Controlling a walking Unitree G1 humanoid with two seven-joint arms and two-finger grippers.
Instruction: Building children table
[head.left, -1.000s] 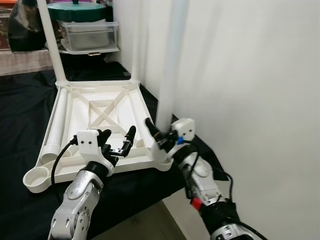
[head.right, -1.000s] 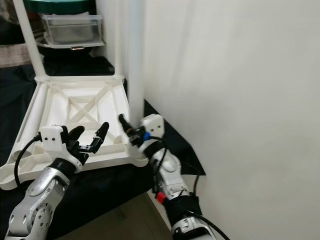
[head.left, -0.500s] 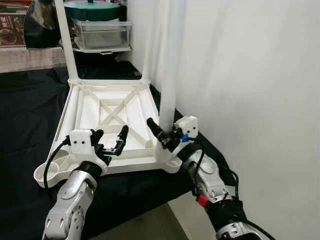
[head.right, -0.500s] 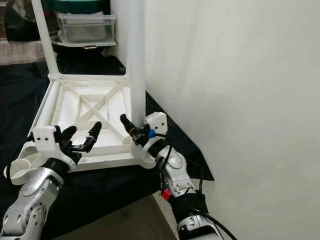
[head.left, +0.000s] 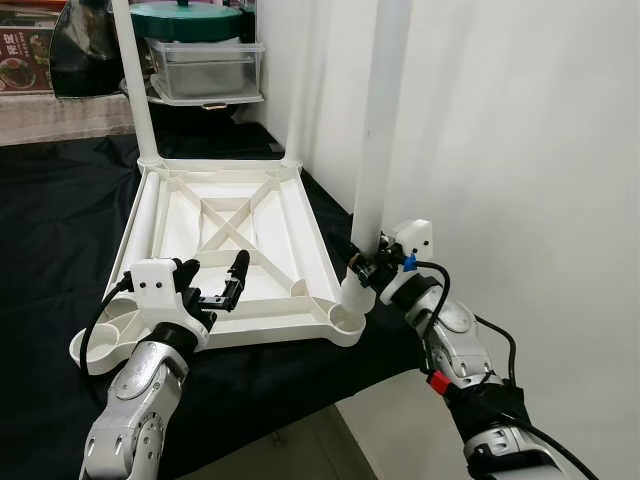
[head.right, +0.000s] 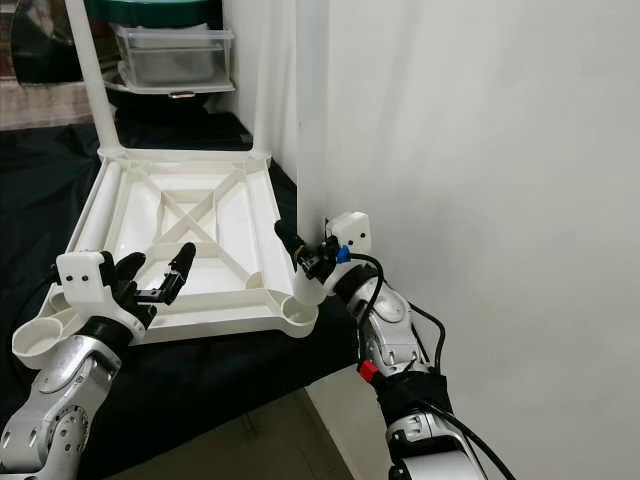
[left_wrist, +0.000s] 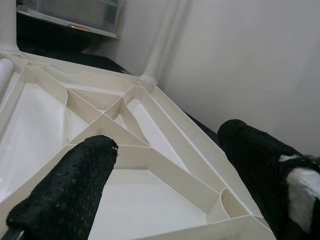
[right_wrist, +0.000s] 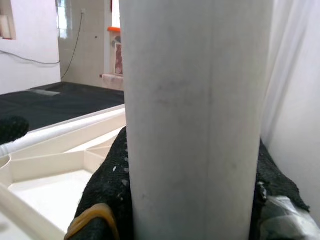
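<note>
White wall (head.left: 520, 150) runs along the right side of the scene. Black cloth (head.left: 40, 230) covers the surface and carries the work.

Tabletop (head.left: 235, 250), white plastic, lies upside down on the cloth, ribbed underside facing up with a cross brace at centre. Two legs stand upright in its far corners: far left leg (head.left: 135, 85) and far right leg (head.left: 296, 90). A loose leg (head.right: 88, 235) lies flat along the tabletop's left edge. The near left corner shows an open round socket (head.left: 93, 347); the near right corner shows another socket (head.left: 345, 318).

Fourth leg (head.left: 380, 120) stands upright just off the near right corner, its foot beside that socket and not in it, close to the wall.

Right gripper (head.left: 362, 268) is pinched on the fourth leg near its lower end. The right wrist view confirms this at close range: the white tube (right_wrist: 195, 115) sits between the black fingers (right_wrist: 107, 185), one on either side, pressed against it.

Left gripper (head.left: 215, 283) hovers above the tabletop's near edge, fingers spread, grasping nothing. The left wrist view shows both fingers (left_wrist: 65, 195) apart over the ribbing.

Behind the tabletop stands a clear bin (head.left: 205, 68) with a green lid (head.left: 185, 18)
</note>
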